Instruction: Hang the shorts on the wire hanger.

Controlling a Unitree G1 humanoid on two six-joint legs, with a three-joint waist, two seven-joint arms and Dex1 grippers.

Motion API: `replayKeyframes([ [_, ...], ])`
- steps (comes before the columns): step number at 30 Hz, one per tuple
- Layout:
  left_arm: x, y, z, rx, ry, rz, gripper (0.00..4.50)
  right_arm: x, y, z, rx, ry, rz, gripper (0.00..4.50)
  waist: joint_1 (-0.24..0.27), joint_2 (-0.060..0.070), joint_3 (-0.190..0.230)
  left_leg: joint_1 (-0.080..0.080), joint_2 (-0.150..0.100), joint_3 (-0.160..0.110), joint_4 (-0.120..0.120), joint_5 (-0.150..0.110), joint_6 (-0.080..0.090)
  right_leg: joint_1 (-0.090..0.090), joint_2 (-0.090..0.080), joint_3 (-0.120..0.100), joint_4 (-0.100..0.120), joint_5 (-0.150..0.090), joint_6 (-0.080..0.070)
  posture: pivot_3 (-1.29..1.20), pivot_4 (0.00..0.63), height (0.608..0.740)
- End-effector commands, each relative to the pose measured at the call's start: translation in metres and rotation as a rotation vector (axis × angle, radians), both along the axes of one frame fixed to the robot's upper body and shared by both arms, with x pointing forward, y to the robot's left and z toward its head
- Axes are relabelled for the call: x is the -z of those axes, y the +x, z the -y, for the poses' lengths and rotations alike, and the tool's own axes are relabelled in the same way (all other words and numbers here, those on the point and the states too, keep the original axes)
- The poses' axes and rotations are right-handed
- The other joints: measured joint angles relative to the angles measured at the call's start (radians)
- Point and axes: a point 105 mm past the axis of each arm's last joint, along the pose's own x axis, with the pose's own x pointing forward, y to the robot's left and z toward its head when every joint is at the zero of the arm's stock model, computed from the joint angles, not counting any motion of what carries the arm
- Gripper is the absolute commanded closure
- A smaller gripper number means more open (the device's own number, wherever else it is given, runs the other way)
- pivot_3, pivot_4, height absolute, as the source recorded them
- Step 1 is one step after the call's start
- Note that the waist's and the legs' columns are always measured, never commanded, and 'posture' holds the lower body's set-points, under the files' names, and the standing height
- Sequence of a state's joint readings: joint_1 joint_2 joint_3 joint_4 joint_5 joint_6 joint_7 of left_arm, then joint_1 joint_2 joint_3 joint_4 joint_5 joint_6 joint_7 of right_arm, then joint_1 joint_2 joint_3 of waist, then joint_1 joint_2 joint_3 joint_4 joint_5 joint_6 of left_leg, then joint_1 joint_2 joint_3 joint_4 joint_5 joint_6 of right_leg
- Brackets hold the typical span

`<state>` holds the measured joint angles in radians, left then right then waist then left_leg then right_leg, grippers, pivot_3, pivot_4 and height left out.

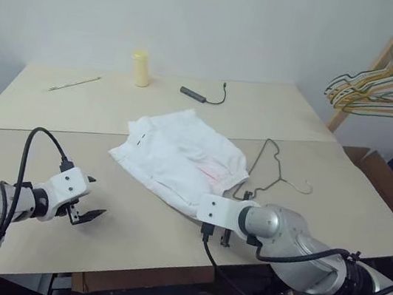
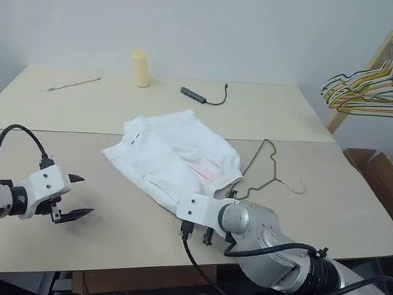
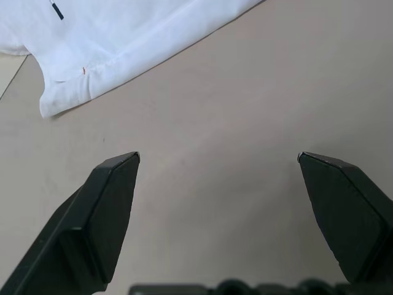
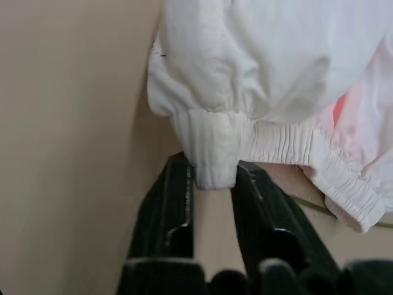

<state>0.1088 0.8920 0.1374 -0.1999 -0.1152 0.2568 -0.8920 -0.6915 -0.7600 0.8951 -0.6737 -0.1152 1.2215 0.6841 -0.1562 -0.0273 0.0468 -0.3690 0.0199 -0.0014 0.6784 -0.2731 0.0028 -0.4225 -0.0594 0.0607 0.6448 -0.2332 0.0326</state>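
The shorts [image 1: 180,156] lay crumpled in the middle of the table [image 1: 338,200], their white fabric showing a faint pink print near the elastic waistband and small black marks near the far edge. The right pincer [image 4: 214,184] was clamped on the near corner of that waistband: in the right wrist view its two black fingers [image 4: 175,209] stood close together with a fold of the gathered white hem pinched between them. The wire hanger [image 1: 271,171] lay flat on the table just beside the shorts on the robot's right, its thin dark wire running partly under the fabric edge and its curled hook pointing away to the right. The left pincer [image 1: 86,212] hovered over bare table well to the left of the shorts, its fingers spread wide apart and holding nothing. At the far side of the table stood a yellow bottle [image 1: 142,68], with a dark adapter and cable [image 1: 201,95] and a thin stick [image 1: 74,83] near it. A bunch of coloured hangers [image 1: 381,91] hung from a wooden rack [image 1: 368,77] at the right.
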Motion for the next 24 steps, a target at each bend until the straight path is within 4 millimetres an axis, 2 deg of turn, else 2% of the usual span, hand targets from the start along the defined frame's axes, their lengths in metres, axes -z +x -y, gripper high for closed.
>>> replayKeyframes([
  [1, -0.01, 0.005, 0.001, 0.017, 0.017, 0.048, 0.0, -0.013, 0.004, -0.003, -0.035, 0.015, 0.067, 4.47, -0.002, 0.0, 0.0, 0.0, 0.0, 0.0, 0.0, 0.0, 0.0, 0.0, 0.0, 0.0, 0.0, 0.0, 0.0, -0.14, 0.0, 0.74],
  [3, -0.009, 0.006, 0.001, 0.02, 0.018, 0.048, 0.0, -0.015, 0.0, -0.003, -0.107, 0.013, 0.087, 4.47, -0.003, 0.0, 0.0, 0.0, 0.0, 0.0, 0.0, 0.0, 0.0, 0.0, 0.0, 0.0, 0.0, 0.0, 0.0, -0.14, 0.0, 0.74],
  [6, -0.006, 0.008, 0.0, 0.039, 0.049, 0.038, 0.0, -0.018, -0.017, 0.001, -0.325, -0.012, 0.121, 4.47, 0.003, 0.0, 0.0, 0.0, -0.001, 0.0, 0.0, 0.0, 0.0, 0.001, -0.001, 0.0, -0.001, -0.001, 0.001, -0.15, 0.0, 0.74],
  [9, 0.0, 0.012, -0.004, 0.072, 0.126, 0.023, 0.0, -0.014, -0.033, 0.026, -0.449, -0.081, 0.088, 4.47, 0.003, 0.0, 0.0, 0.0, -0.002, 0.001, 0.0, 0.0, 0.0, 0.001, -0.002, 0.0, -0.002, -0.005, 0.008, -0.16, 0.0, 0.74],
  [13, -0.001, 0.027, -0.006, 0.12, 0.17, 0.044, 0.0, -0.014, -0.041, 0.055, -0.555, -0.136, 0.051, 4.47, 0.001, 0.0, 0.0, 0.0, -0.002, 0.002, 0.0, 0.0, 0.0, 0.002, -0.002, 0.001, -0.002, -0.004, 0.009, -0.17, 0.0, 0.74],
  [18, -0.003, 0.044, 0.009, 0.228, 0.117, 0.05, 0.0, -0.017, -0.031, 0.061, -0.58, -0.119, 0.101, 4.47, -0.012, -0.001, -0.001, 0.005, -0.001, 0.003, 0.001, 0.0, 0.0, 0.005, 0.0, 0.003, -0.001, -0.003, 0.009, -0.17, 0.0, 0.74],
  [22, -0.002, 0.049, 0.014, 0.313, 0.07, -0.018, 0.0, -0.017, -0.022, 0.055, -0.556, -0.093, 0.145, 4.47, -0.024, -0.001, -0.001, 0.005, -0.002, 0.004, 0.001, 0.0, 0.0, 0.005, 0.0, 0.005, 0.0, -0.003, 0.009, -0.17, 0.0, 0.74],
  [24, 0.002, 0.05, 0.013, 0.345, 0.076, -0.068, 0.0, -0.018, -0.018, 0.051, -0.544, -0.081, 0.163, 4.47, -0.027, -0.001, -0.001, 0.001, -0.002, 0.004, 0.001, 0.0, 0.0, 0.002, 0.0, 0.006, 0.001, 0.0, 0.004, -0.18, 0.0, 0.74],
])
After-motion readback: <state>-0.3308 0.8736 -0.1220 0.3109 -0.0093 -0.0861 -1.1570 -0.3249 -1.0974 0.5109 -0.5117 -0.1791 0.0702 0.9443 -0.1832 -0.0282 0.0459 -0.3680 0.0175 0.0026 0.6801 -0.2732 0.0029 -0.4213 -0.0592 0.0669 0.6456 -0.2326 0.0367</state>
